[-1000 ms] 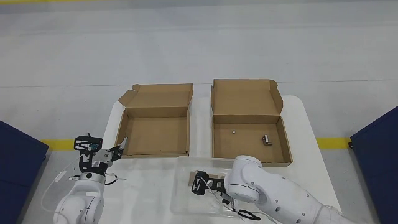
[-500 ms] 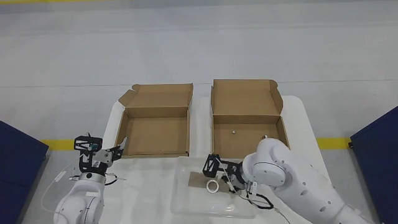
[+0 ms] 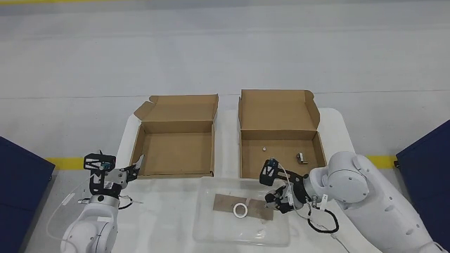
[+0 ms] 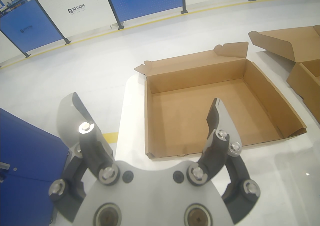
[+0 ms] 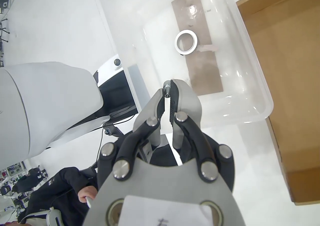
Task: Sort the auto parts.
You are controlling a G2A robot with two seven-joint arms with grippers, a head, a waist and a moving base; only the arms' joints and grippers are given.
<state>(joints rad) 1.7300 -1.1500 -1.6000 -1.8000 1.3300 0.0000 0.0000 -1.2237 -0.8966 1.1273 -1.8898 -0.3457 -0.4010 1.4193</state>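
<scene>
Auto parts look partly sorted: the right cardboard box [image 3: 288, 147] holds two small pieces [image 3: 301, 158], and the clear bin [image 3: 204, 214] holds a white ring [image 3: 240, 210] yet to move. Over the bin, the right gripper [image 5: 167, 90] clamps what seems a small metal stud [image 5: 166, 85]. The left gripper [image 4: 145, 99] hangs spread.

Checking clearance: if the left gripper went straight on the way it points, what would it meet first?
Probably the far barrier, out beyond the empty left cardboard box. The left gripper, jaws open, aims about level over the box towards the barrier and nothing stands between them; depth is unclear.
</scene>
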